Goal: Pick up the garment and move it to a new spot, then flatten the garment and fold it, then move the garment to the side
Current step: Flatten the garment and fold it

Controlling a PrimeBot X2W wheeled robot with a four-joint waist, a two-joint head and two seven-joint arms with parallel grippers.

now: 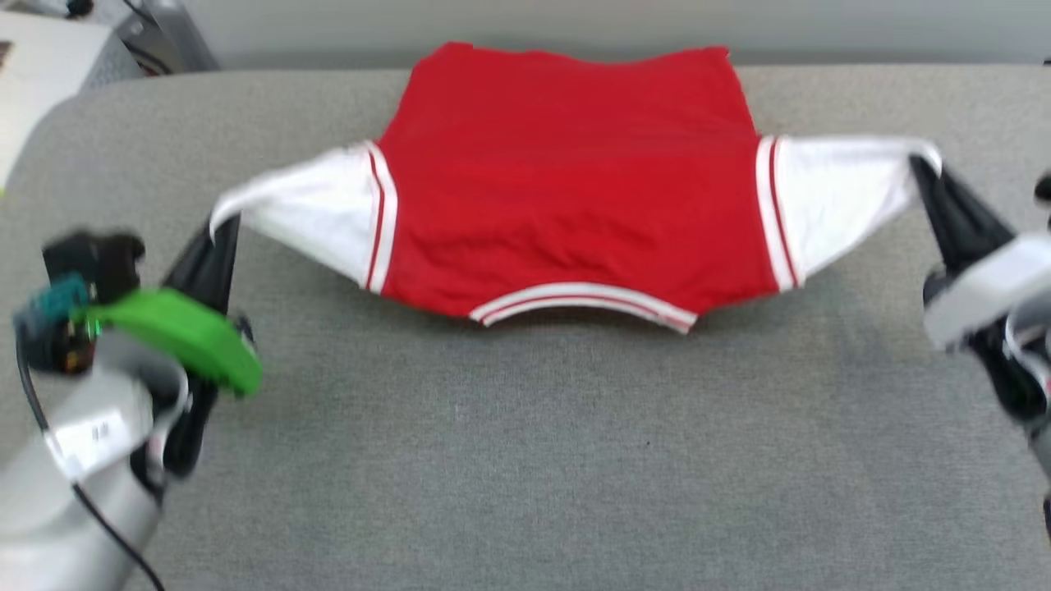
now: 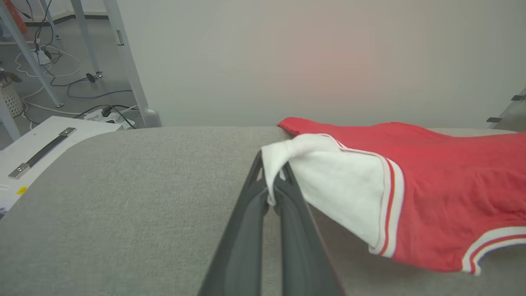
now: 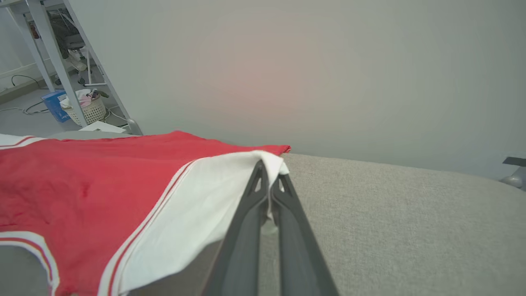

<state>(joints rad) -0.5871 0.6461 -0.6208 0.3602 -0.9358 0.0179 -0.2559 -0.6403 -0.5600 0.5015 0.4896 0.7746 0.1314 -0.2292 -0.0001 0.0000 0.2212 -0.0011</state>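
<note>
The garment (image 1: 566,180), a red T-shirt with white sleeves and striped trim, is stretched wide across the grey padded table (image 1: 525,427), collar edge toward me. My left gripper (image 1: 223,230) is shut on the tip of the left white sleeve (image 2: 328,181), lifting it off the table. On the other side my right gripper (image 1: 921,168) is shut on the tip of the right white sleeve (image 3: 205,205). In each wrist view the dark fingers (image 2: 283,205) pinch white cloth between them. The red body (image 3: 82,181) sags between both grips, its far hem at the table's back edge.
The table's near half lies bare in front of the shirt. A white cabinet top (image 2: 37,144) stands off the table's left end, with cables and metal frame legs (image 2: 127,61) behind it. A grey wall runs behind the table; a basket (image 3: 86,109) sits on the floor.
</note>
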